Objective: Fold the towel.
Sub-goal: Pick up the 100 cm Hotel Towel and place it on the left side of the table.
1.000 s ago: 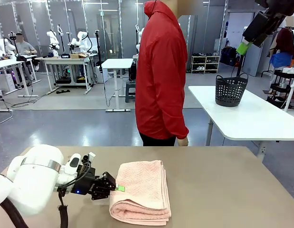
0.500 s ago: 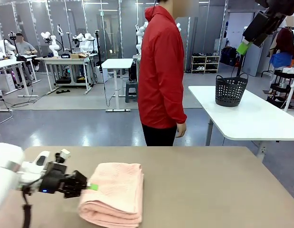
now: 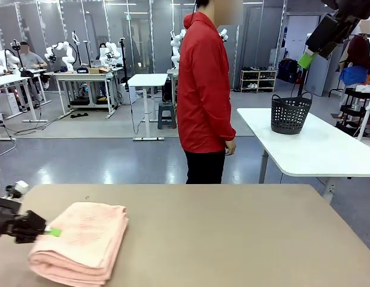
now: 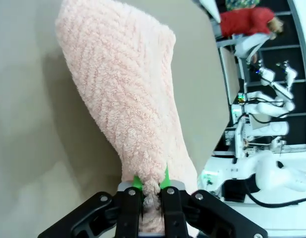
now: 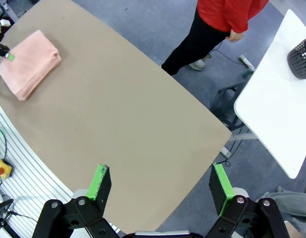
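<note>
Towel [image 3: 80,240], folded, salmon-pink: shifted across the worktop [image 3: 233,239] toward the robot's left since a second ago, from near the middle to the left end; left tool [image 3: 50,231] travelled with it and now sits at the picture's left edge. Towel lies flat on the tan worktop in a thick stack, folded edges facing the near side. Left tool: green pads pressed together on a bunched edge of the towel, seen closely in the left wrist view, where the herringbone weave runs away from the fingers [image 4: 165,179]. Right tool [image 5: 160,186]: held high above the worktop, fingers spread wide apart, nothing between them; from there the towel [image 5: 29,64] lies at the far corner, well apart. Person in red jacket [image 3: 203,84] and dark trousers: standing beyond the far edge of the worktop, moved slightly rightward and away, hands down, not touching anything. White table [image 3: 317,146] to the right rear carrying a dark basket [image 3: 290,112]. Nothing stands between towel and person.
</note>
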Controlling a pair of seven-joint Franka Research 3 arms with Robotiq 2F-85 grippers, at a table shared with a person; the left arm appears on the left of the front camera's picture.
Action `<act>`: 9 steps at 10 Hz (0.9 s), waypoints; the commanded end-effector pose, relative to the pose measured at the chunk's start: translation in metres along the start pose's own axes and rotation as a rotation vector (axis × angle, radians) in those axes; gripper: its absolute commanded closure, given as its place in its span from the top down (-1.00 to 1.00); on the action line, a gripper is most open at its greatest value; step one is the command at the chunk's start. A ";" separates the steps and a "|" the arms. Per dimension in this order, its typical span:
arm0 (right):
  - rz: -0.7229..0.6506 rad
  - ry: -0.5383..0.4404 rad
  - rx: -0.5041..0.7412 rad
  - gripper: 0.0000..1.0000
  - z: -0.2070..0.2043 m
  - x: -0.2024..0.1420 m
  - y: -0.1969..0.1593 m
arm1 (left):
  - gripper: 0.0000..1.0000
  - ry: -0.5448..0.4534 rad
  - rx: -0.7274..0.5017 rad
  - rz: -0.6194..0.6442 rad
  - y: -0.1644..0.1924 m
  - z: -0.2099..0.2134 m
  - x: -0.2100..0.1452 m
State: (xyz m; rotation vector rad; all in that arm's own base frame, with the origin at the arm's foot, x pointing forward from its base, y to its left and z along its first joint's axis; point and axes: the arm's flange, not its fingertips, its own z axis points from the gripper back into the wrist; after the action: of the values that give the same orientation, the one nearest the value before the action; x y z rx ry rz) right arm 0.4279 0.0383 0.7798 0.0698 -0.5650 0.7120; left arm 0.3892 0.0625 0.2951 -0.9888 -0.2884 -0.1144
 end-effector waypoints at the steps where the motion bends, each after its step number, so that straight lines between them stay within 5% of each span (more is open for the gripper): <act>1: 0.014 0.007 0.003 1.00 0.001 -0.001 -0.001 | -1.00 0.065 0.028 -0.043 0.013 0.040 0.022; 6: 0.014 0.007 0.003 1.00 0.001 -0.001 -0.001 | -1.00 0.092 0.186 -0.026 0.039 0.092 0.042; 7: 0.014 0.007 0.003 1.00 0.001 -0.001 -0.001 | 0.02 0.090 0.199 -0.004 0.038 0.093 0.043; 8: 0.014 0.007 0.003 1.00 0.001 -0.001 -0.001 | 0.03 0.086 0.230 0.013 0.036 0.094 0.045; 9: 0.014 0.007 0.003 1.00 0.001 -0.001 -0.001 | 0.78 0.115 0.266 0.019 0.032 0.097 0.045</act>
State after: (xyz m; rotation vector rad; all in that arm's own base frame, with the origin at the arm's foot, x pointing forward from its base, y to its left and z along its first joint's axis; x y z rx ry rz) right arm 0.4278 0.0387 0.7798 0.0702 -0.5647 0.7130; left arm 0.4187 0.1629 0.3213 -0.7756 -0.2174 -0.1198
